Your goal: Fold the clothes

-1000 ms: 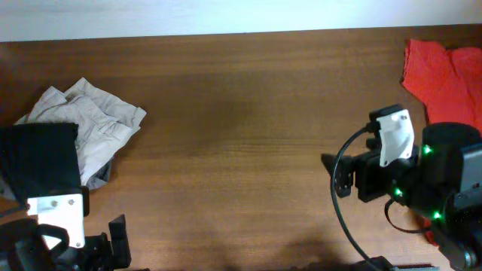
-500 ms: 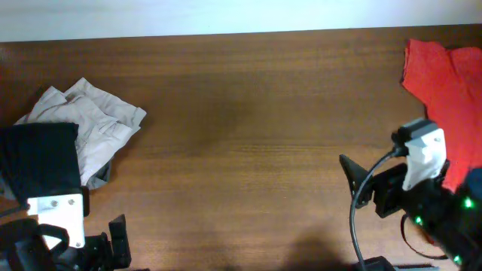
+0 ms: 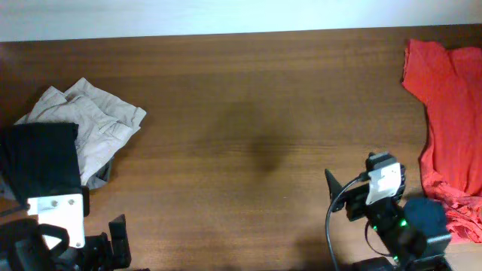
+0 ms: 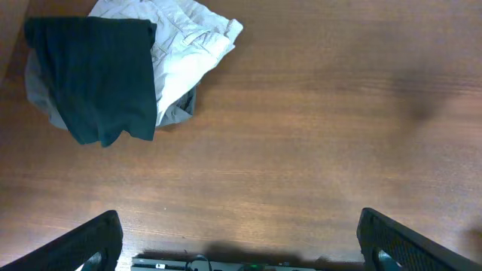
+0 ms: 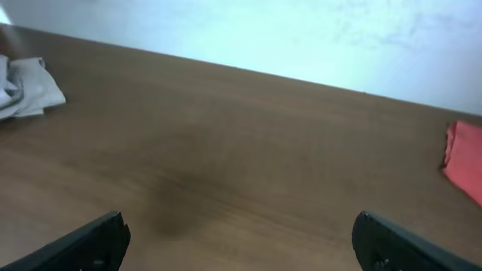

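The black T-shirt (image 3: 41, 162) lies folded at the table's left edge, partly on top of the beige trousers (image 3: 94, 124). It also shows in the left wrist view (image 4: 94, 75), at the upper left. My left gripper (image 4: 241, 245) is open and empty, high at the front left, apart from the shirt. My right gripper (image 5: 239, 239) is open and empty over bare wood at the front right; in the overhead view its arm (image 3: 384, 203) sits near the front edge.
A red garment (image 3: 448, 113) lies along the right edge and shows in the right wrist view (image 5: 463, 162). The beige trousers (image 4: 188, 45) lie crumpled at the left. The wooden table (image 3: 248, 113) ends at a white wall at the back.
My right arm has drawn back toward the front edge and dropped lower, uncovering more of the red garment. The left arm and the black T-shirt have not moved.
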You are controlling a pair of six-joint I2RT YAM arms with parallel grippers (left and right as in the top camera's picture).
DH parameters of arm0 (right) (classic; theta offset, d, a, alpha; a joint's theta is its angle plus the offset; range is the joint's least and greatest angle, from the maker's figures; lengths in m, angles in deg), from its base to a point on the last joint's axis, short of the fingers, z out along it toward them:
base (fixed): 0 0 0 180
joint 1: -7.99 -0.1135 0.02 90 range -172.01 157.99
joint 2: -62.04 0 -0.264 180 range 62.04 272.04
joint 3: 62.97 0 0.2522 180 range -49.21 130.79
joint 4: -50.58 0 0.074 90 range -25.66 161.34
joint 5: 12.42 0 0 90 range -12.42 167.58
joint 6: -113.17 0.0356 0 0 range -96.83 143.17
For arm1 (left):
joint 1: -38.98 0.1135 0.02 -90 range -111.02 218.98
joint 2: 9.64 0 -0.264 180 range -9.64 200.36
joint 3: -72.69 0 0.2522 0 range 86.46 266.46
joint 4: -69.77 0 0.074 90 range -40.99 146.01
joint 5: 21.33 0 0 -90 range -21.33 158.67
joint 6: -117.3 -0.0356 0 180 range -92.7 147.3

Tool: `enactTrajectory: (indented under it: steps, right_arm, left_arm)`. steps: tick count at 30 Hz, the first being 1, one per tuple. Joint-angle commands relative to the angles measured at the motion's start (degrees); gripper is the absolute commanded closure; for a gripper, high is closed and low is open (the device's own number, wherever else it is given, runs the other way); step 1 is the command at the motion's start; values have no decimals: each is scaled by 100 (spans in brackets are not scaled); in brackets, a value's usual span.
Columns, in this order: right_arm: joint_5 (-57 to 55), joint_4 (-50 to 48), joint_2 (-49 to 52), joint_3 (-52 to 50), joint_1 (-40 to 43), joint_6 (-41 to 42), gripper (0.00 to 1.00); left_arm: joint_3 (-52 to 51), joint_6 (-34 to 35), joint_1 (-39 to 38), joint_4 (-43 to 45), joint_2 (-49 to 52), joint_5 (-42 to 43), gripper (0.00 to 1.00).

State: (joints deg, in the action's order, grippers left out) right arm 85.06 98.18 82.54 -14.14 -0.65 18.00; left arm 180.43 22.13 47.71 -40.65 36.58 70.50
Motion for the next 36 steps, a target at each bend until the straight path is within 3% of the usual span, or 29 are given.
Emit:
enactTrajectory:
  steps: [1, 15, 36]
  right_arm:
    - [-66, -323, -699, -793, 48, -39, 1]
    - [-44, -627, -2033, -2428, 48, -37, 1]
    - [-26, -684, -2028, -2736, 46, -39, 1]
  left_arm:
    - [-11, -72, -33, -2, -7, -59, 1]
    - [-11, -72, -33, 0, -7, -59, 1]
    - [-11, -72, -33, -2, -7, -59, 1]
